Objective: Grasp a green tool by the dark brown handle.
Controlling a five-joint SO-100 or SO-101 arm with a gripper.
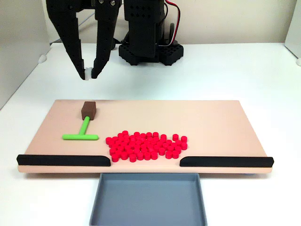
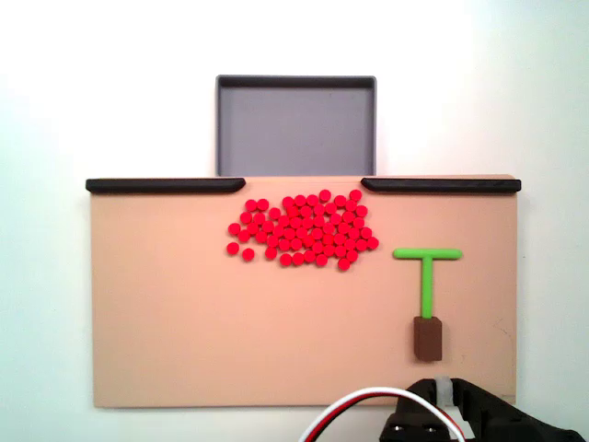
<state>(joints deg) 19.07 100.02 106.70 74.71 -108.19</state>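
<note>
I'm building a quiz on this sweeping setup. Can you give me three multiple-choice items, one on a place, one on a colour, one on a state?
1. In the fixed view facing the arm, where does the green tool lie relative to the red cylinders?
A left B right C on top

2. What colour is the tray?
A red B grey C green

3. How is the gripper?
A shut on the dark brown handle B resting in the tray C free of the tool

Answers: 1 A, the tool lies left of the pile. 2 B, the tray is grey. 3 C, the gripper hangs above the board, holding nothing.
</note>
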